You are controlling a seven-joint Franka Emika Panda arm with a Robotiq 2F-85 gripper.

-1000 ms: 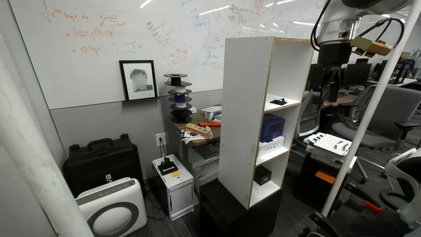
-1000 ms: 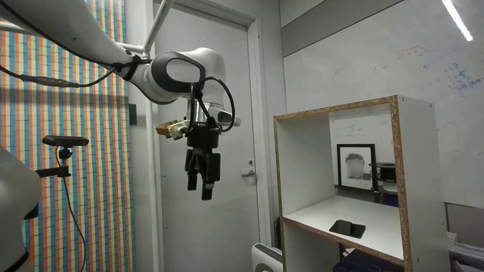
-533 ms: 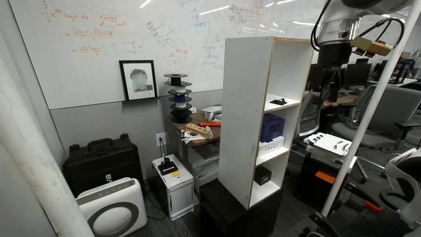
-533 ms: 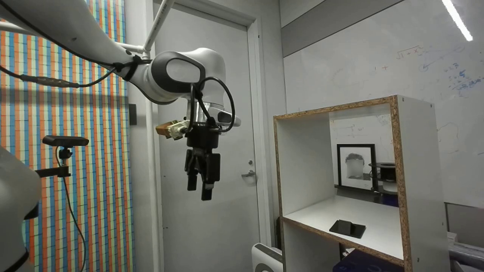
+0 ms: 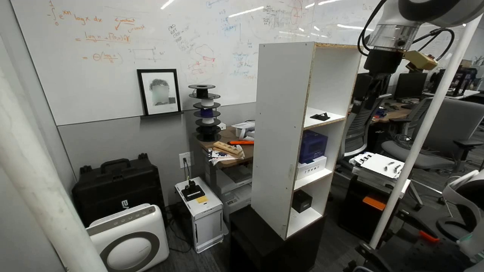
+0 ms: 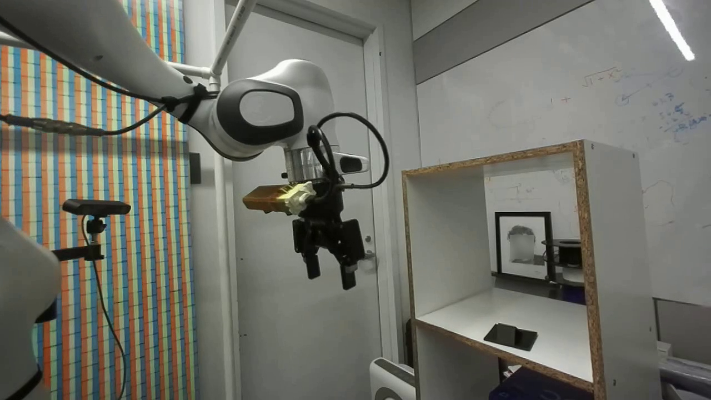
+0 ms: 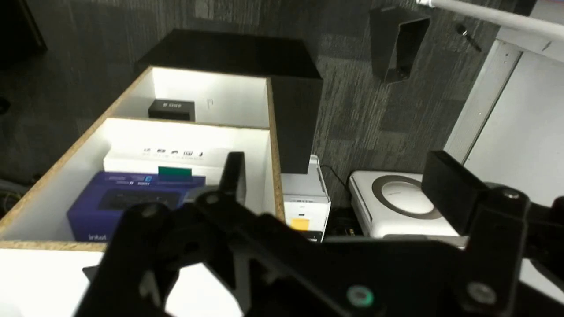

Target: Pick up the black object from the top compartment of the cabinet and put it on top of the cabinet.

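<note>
The black object [image 6: 510, 336] is small and low and lies on the floor of the cabinet's top compartment, near its front edge; it also shows in an exterior view [image 5: 320, 116]. In the wrist view only a dark corner of it [image 7: 90, 272] shows beside my gripper's finger. The cabinet [image 6: 616, 250] is a tall white open-fronted unit with chipboard edges, also in an exterior view [image 5: 281, 132] and the wrist view [image 7: 238, 103]. My gripper [image 6: 331, 276] is open and empty, pointing down and slightly tilted, in front of and apart from the cabinet; its fingers spread wide in the wrist view [image 7: 341, 185].
A blue box [image 5: 313, 146] on a white box [image 5: 312, 168] fills part of the middle compartment. A chunkier black box [image 5: 301, 201] sits in the bottom one. The cabinet stands on a black base [image 5: 261, 234]. A white pole [image 5: 423, 136] stands near the arm.
The arm has moved toward the cabinet, rightward in an exterior view, and the wrist has turned and tilted. The black object and cabinet have not moved.
</note>
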